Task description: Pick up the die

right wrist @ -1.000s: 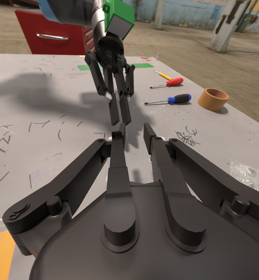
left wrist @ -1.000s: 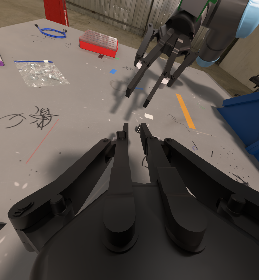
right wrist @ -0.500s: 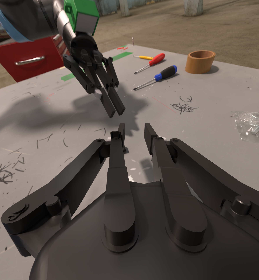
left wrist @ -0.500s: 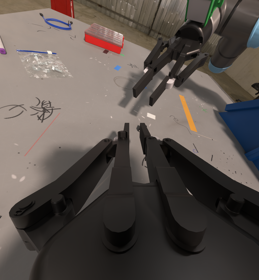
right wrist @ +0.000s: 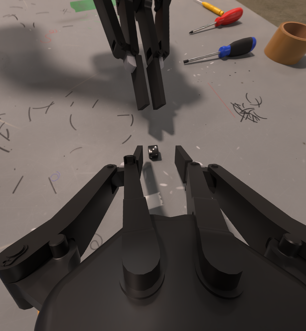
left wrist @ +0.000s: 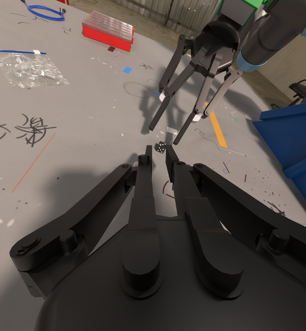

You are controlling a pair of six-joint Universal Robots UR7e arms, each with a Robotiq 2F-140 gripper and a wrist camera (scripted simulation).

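A small black die (right wrist: 153,151) with white pips lies on the grey table (right wrist: 41,143). In the right wrist view it shows between the tips of my right gripper (right wrist: 158,152), close to the left finger; the jaws are open and empty. The left wrist view shows the die (left wrist: 160,147) just past the tips of my left gripper (left wrist: 159,149), which is nearly closed and empty. The right gripper (left wrist: 163,135) hangs tilted over the die there. The left gripper (right wrist: 151,107) hovers beyond the die, its fingers almost together.
A red case (left wrist: 109,34), a clear bag of parts (left wrist: 28,69) and a blue cable (left wrist: 46,12) lie far left. A blue bin (left wrist: 292,143) stands at the right. Three screwdrivers (right wrist: 234,48) (right wrist: 227,18) and a brown roll (right wrist: 290,43) lie beyond the left gripper.
My right gripper has swung round and come down to the die, with its jaws a little wider. The die, partly hidden half a second ago, now shows in both views.
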